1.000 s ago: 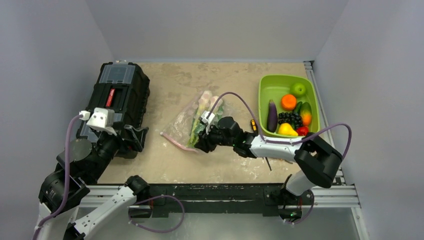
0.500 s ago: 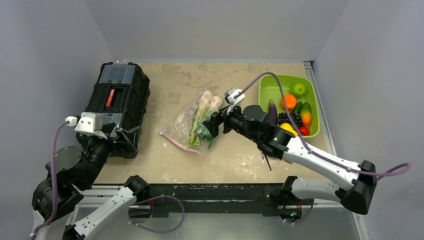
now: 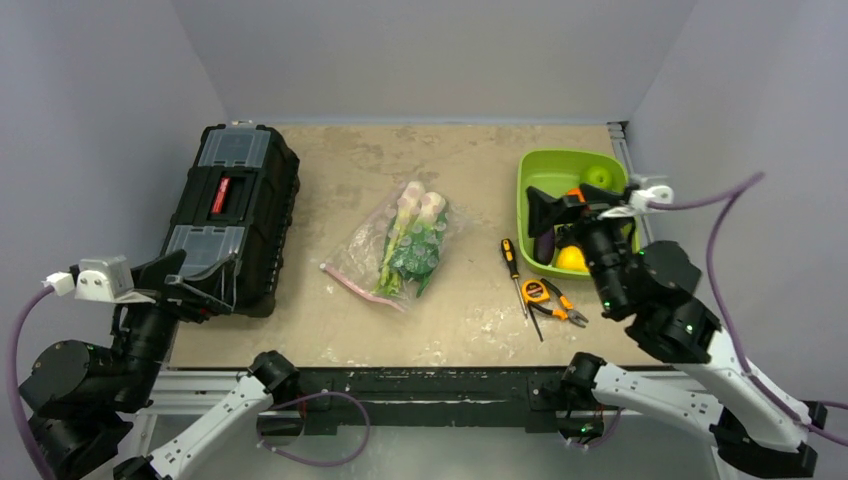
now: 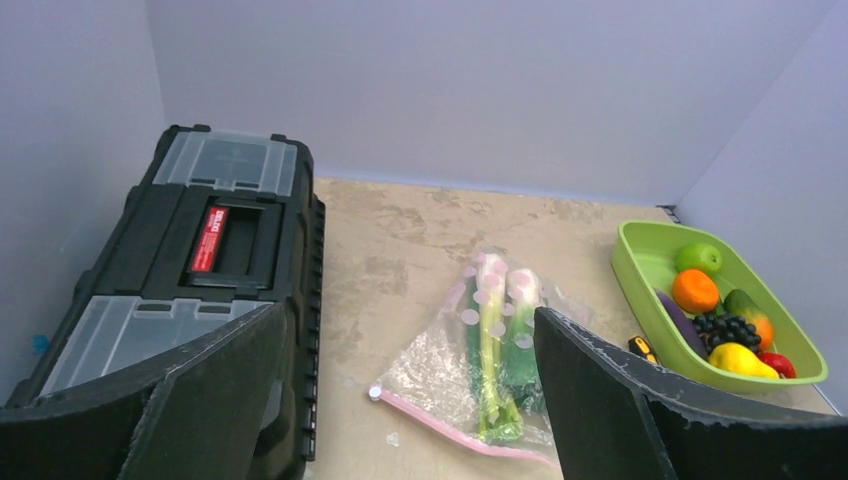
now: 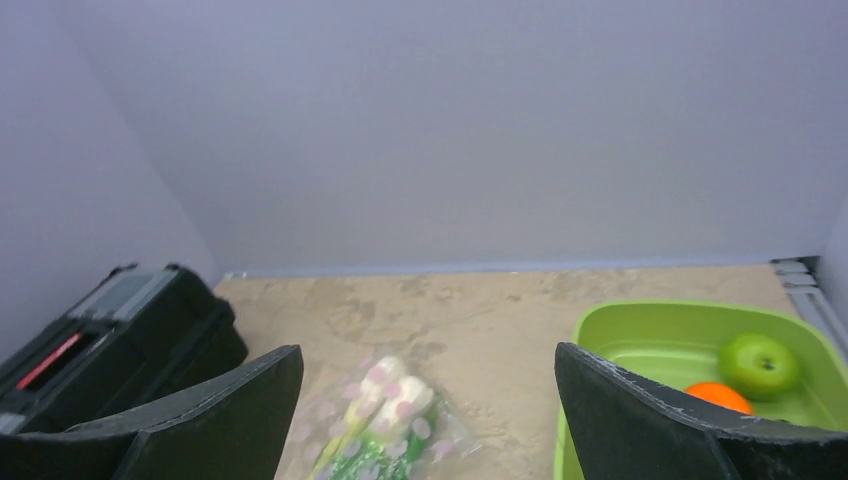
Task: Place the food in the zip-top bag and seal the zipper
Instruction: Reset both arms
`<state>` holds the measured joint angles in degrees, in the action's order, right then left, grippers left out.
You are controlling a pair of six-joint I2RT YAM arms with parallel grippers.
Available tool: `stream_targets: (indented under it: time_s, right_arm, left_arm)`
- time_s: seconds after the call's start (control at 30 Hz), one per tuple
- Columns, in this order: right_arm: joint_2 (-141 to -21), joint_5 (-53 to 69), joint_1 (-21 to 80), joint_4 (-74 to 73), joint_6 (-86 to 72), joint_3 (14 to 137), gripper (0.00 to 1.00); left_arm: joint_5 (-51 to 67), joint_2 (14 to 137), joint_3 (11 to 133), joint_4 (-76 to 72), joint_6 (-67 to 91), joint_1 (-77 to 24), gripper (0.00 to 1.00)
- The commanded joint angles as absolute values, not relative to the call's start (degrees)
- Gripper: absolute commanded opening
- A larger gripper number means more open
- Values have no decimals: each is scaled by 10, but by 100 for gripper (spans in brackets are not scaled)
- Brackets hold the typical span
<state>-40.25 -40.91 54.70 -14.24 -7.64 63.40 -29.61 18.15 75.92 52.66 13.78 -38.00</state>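
1. Left gripper (image 4: pixel 408 312) has its jaws spread wide and holds nothing. It hangs raised at the near left corner of the table (image 3: pixel 470 160), beside the near end of the black toolbox (image 3: pixel 232 210).
2. Right gripper (image 5: pixel 428 350) is likewise spread apart and empty. In the top view it sits over the near part of the lime-green bin (image 3: pixel 540 170), well apart from the bag.
3. Between the two arms, mid-table, the zip-top bag (image 3: pixel 365 250) lies flat, touched by neither gripper.
4. Inside it lies the food (image 3: pixel 410 245), two leafy vegetables side by side. Their pale stalk bases point to the far end of the bag and their dark leaves toward its mouth.
5. The zipper (image 3: pixel 358 283) runs as a pink strip along the bag's near-left edge. Whether it is pressed closed I cannot tell, nor whether the leaf tips cross it.
6. Right of the bag, on the bare table, lie a screwdriver (image 3: pixel 510 258), a tape measure (image 3: pixel 535 291) and pliers (image 3: pixel 560 310).
7. The bin holds a green apple (image 3: pixel 598 177), an orange and other fruits, partly hidden by the right arm.
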Motion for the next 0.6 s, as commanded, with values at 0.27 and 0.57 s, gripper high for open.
stream_targets:
  time_s: [0.27, 0.57]
  right_arm:
    - [-337, -551, 546, -125, -38, 669, 99]
    - [-348, -538, 546, -100, -34, 664, 99]
  left_arm:
    - [-328, 189, 786, 491, 93, -379, 94]
    - [-330, 186, 783, 492, 97, -379, 94]
